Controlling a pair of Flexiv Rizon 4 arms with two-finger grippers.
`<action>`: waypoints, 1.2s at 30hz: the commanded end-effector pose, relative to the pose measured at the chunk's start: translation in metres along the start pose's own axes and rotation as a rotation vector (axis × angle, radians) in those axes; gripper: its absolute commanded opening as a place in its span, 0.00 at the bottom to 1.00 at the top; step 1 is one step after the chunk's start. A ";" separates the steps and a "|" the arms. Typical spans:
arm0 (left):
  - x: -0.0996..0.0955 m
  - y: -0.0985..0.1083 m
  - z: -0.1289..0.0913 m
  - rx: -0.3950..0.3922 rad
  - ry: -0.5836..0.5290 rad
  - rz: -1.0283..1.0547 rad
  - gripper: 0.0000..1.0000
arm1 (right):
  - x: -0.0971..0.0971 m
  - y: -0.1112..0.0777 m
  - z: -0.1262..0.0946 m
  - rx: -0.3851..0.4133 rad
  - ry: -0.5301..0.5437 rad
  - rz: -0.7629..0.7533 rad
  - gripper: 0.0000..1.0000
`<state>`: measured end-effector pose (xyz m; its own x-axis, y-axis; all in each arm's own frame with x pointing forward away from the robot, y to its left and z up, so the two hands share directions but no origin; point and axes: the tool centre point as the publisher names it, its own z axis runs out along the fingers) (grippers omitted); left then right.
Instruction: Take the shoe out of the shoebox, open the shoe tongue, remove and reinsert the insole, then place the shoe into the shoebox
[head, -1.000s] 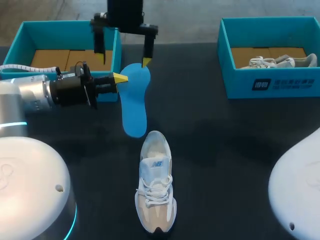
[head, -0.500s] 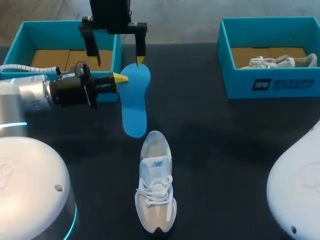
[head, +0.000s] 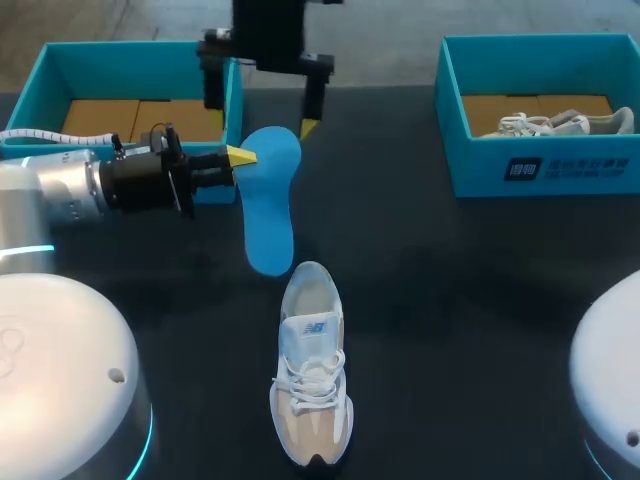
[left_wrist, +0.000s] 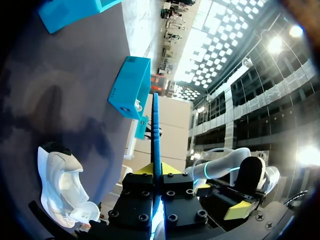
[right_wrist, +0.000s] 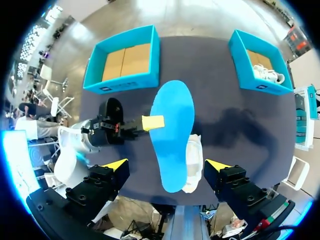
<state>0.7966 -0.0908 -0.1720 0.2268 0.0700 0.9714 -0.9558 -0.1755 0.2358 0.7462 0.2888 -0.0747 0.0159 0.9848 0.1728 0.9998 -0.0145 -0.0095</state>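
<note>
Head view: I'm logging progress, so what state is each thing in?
insole: out of sneaker, gripped.
sneaker: upright on table, lacking insole.
left pincer: shut on insole.
right pincer: open, above insole.
left shoebox: open, shoeless.
right shoebox: open, holding second sneaker.

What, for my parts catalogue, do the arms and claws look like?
Left arm: silver-grey tube, glowing cyan ring, white ribbed cable, bulbous white base. Left claw and right claw: black blocky bodies with screws, two fingers, bright yellow tips.

A white-and-tan shoe (head: 311, 375) stands upright mid-table, laced (heel opening facing away from me). The blue insole (head: 270, 200) is out, held above the table just beyond its heel, beside the left teal shoebox (head: 120, 70).
</note>
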 end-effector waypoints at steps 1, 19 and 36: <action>0.001 0.001 -0.001 0.001 -0.004 0.000 0.00 | -0.026 0.000 0.000 0.002 0.442 0.006 1.00; 0.001 0.001 -0.001 0.001 -0.004 0.000 0.00 | -0.037 0.000 0.012 -0.009 0.754 -0.001 1.00; 0.001 0.001 -0.001 0.001 -0.004 0.000 0.00 | -0.050 0.000 0.028 -0.021 0.955 -0.044 1.00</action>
<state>0.7963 -0.0905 -0.1717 0.2272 0.0687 0.9714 -0.9559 -0.1751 0.2359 0.7468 0.2477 -0.1047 -0.0231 0.7200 0.6936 0.9997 0.0083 0.0247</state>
